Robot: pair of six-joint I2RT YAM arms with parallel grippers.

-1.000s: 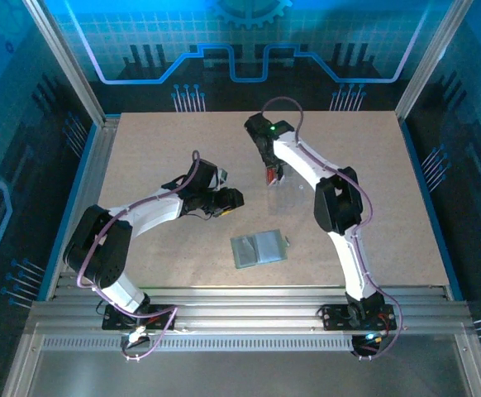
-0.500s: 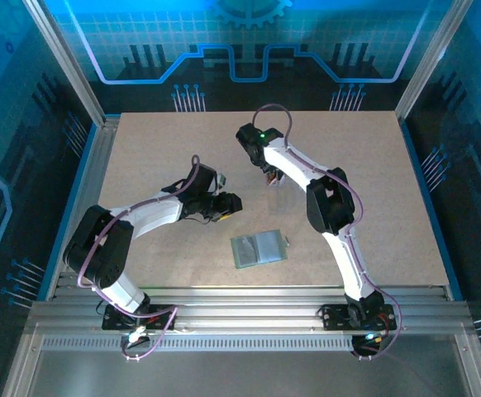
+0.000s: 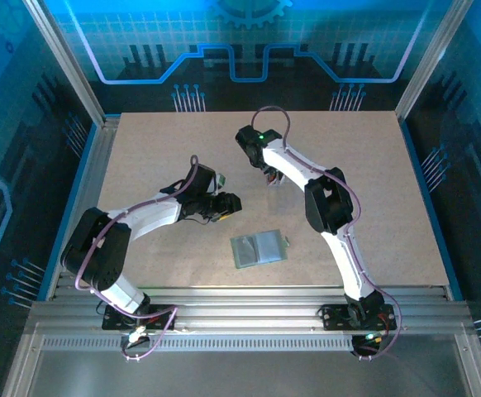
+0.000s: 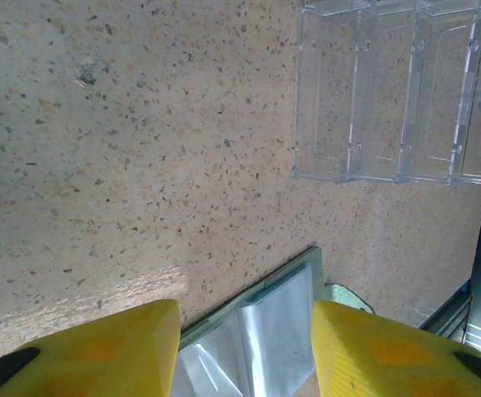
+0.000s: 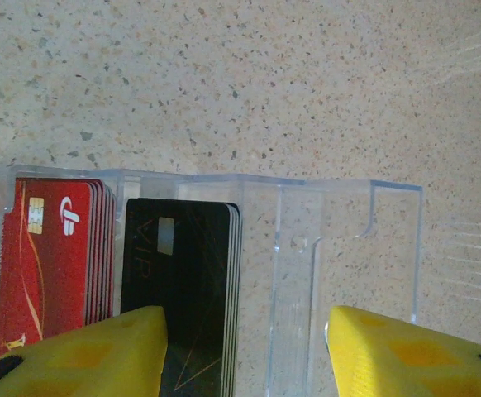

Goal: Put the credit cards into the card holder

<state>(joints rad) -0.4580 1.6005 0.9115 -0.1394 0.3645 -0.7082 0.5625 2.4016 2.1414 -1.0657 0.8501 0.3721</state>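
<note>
Reading VIP on black card (image 5: 183, 273) | left pincer (image 4: 245, 331) parted; right pincer (image 5: 247, 331) parted

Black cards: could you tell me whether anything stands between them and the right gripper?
Nothing visible does: the black cards stand in a clear compartmented case, just ahead of the open right gripper.

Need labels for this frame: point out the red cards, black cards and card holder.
red cards (image 5: 54, 252): right wrist view, front card's face.
black cards (image 5: 189, 277): right wrist view, front card's face.
card holder (image 3: 259, 248): top external view, middle of its top face.
</note>
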